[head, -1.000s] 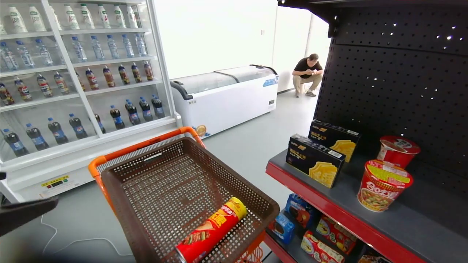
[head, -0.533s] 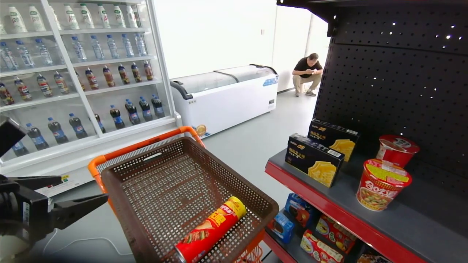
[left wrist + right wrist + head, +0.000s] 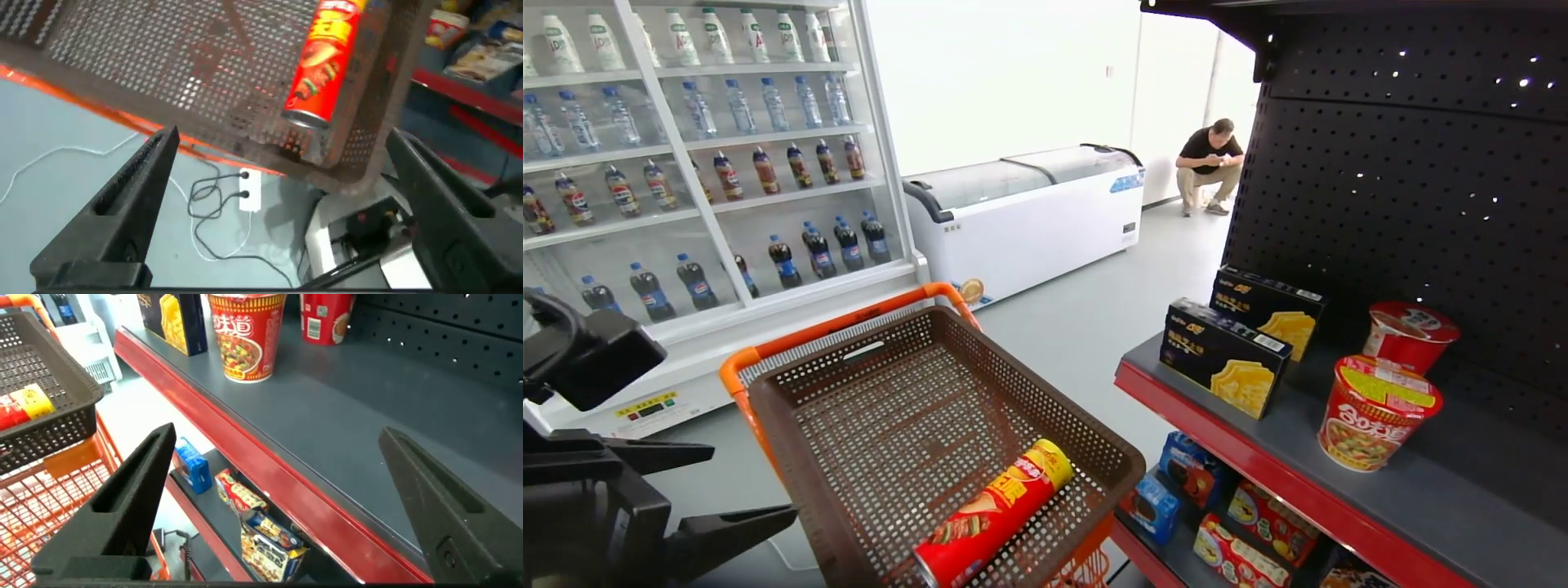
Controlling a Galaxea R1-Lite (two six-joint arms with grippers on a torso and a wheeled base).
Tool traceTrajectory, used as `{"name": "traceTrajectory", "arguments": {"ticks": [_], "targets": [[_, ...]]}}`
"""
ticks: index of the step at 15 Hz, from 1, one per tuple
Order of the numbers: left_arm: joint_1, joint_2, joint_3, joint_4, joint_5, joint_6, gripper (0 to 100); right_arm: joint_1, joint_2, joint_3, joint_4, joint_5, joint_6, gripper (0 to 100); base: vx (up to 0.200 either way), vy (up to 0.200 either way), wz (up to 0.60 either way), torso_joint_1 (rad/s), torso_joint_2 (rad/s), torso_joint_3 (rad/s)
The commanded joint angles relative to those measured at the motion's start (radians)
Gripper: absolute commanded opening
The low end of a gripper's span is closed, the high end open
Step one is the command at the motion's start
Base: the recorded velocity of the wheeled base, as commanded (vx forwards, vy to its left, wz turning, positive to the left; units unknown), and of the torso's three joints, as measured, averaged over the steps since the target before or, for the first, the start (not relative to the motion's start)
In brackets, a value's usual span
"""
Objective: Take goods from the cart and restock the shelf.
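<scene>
Lying in the cart basket (image 3: 890, 408), a red can (image 3: 992, 510), noodle cup (image 3: 1379, 415) on nearby shelf (image 3: 1462, 482), left gripper (image 3: 755, 480) gaping beside basket, right gripper (image 3: 278, 434) gaping too.

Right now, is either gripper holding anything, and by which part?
Nothing is held. The left gripper is open beside the basket, clear of the chip can lying inside; the right gripper is open in front of the shelf.

Big white characters band the red noodle cup (image 3: 1379, 425) on the shelf (image 3: 1462, 490); yellow and white lettering runs along the red can (image 3: 992, 514) in the cart basket (image 3: 1045, 392); the black boxes (image 3: 1225, 358) bear gold print and barcode stickers, too small to read; a yellow label (image 3: 645, 406) sits on the cooler (image 3: 768, 314) base, illegible.
</scene>
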Motion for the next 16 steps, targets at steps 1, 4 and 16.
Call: {"name": "traceTrajectory", "arguments": {"ticks": [1, 4, 16], "targets": [[-0.009, 0.105, 0.008, 0.001, 0.015, 0.135, 100, 0.000, 0.000, 0.000, 0.000, 0.000, 0.000, 100, 0.000, 0.000, 0.00, 0.000, 0.00, 0.000], [-0.011, 0.162, -0.014, -0.002, 0.021, 0.164, 100, 0.000, 0.000, 0.000, 0.000, 0.000, 0.000, 100, 0.133, -0.133, 0.00, 0.000, 0.00, -0.002], [-0.037, 0.187, 0.129, -0.111, 0.021, 0.314, 100, 0.000, 0.000, 0.000, 0.000, 0.000, 0.000, 100, 0.017, -0.017, 0.00, 0.000, 0.00, 0.000]]}}
